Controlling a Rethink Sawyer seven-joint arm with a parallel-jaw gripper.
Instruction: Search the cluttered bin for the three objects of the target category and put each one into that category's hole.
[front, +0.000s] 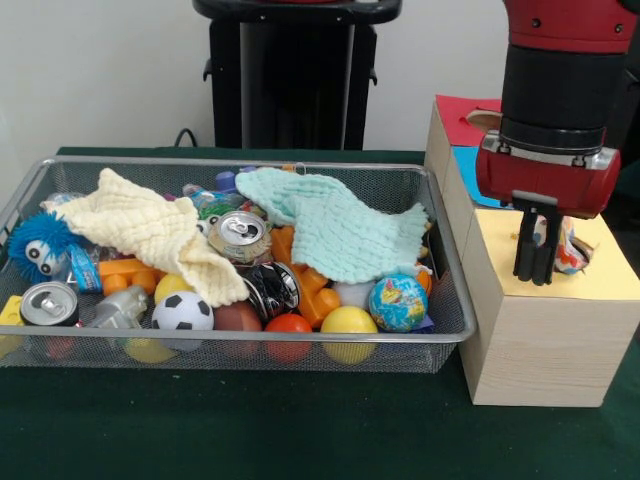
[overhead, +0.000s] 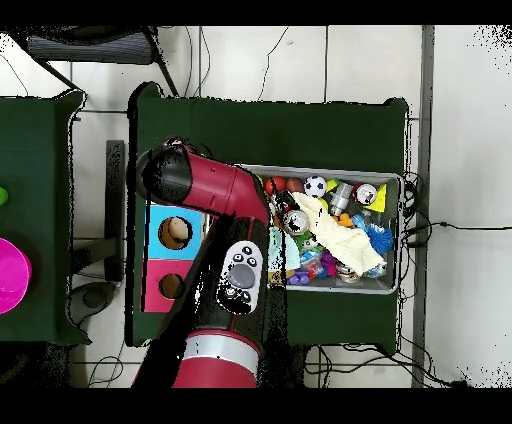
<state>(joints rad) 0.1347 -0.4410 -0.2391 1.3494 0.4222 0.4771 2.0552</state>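
The pincer (front: 535, 262) hangs over the yellow box top, fingers close together and empty. A dotted cloth (front: 566, 250) lies bunched just behind it, seemingly sunk partly into the hole (front: 572, 262): the drop step looks all but done. Left, the bin (front: 300, 340) shows cream and mint cloths, cans and balls, no dotted cloth. Next calls for lifting clear and digging under that clutter.
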